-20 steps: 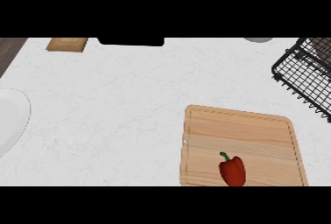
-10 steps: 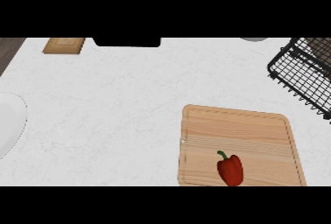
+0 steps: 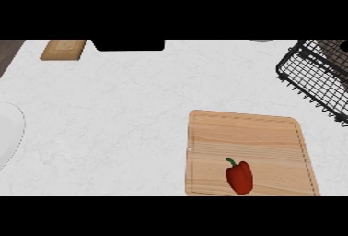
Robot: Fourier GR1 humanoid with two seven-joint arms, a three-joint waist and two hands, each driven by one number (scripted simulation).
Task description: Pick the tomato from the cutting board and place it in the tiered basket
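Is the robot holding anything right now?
No. Only the tip of one gripper is in view, at the right edge over the basket, and the red pepper lies untouched on the cutting board.

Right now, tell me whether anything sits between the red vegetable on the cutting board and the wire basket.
Nothing visible does. The red vegetable, which looks like a pepper rather than a tomato, lies near the cutting board's near edge. Between it and the black wire basket at upper right there is only bare board and white counter. Only the tip of one gripper is in view, at the right edge over the basket.
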